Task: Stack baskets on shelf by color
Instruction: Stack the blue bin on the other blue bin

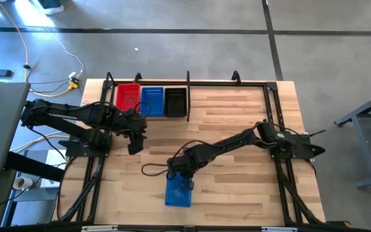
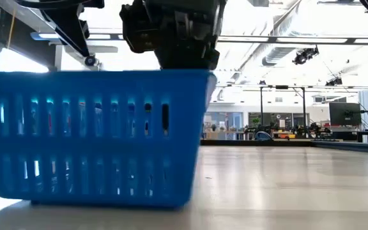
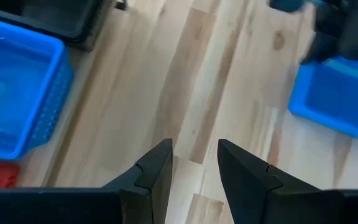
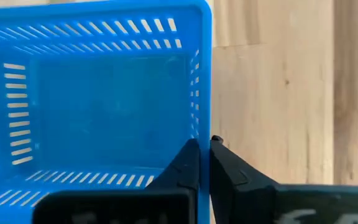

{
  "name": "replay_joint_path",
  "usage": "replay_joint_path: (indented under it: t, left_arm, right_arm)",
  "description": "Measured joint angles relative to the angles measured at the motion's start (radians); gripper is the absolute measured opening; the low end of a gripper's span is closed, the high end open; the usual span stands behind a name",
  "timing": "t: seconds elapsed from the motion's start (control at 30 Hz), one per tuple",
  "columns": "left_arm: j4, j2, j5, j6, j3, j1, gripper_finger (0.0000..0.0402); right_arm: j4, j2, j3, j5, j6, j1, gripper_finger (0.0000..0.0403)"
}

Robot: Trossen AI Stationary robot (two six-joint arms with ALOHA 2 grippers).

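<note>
1. My left gripper (image 1: 136,145) hung over bare table (image 1: 237,129) on the left side, just in front of the shelf, its fingers (image 3: 157,168) parted with nothing between them.
2. On the shelf (image 1: 192,84) at the far edge I saw three baskets in a row, touching: a red basket (image 1: 127,98) leftmost, a blue one (image 1: 152,100) in the middle and a black basket (image 1: 175,102) on the right.
3. Another blue basket (image 1: 178,191) sat on the table at the near edge, about midway across.
4. My right gripper (image 4: 204,163) was at that basket's far wall, clamped shut on the rim (image 4: 202,74), one finger inside and one outside.
</note>
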Motion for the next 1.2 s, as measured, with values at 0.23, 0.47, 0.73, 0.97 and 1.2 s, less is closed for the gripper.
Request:
replay_joint_path:
  t: [0.23,0.47,0.73,0.97,1.2]
  left_arm:
    - [-0.001,0.0,0.073,0.044,0.0,0.0,0.0117]
    - [-0.006,0.0,0.091,0.105,0.0,0.0,0.0122]
    - [-0.004,0.0,0.168,0.125,0.0,0.0,0.0173]
    - [0.006,0.0,0.242,0.188,0.0,-0.064,0.0194]
    - [0.114,0.0,0.218,0.198,0.0,-0.166,0.0186]
  right_arm:
    - [-0.026,-0.033,0.0,-0.021,0.031,-0.028,0.0002]
    - [-0.029,-0.079,0.001,-0.008,0.064,-0.07,0.0001]
    - [-0.134,-0.094,0.082,0.017,0.083,-0.117,0.0]
    - [-0.229,-0.094,0.201,0.053,0.118,-0.165,0.0]
    - [-0.253,-0.094,0.232,0.073,0.125,-0.198,0.0]
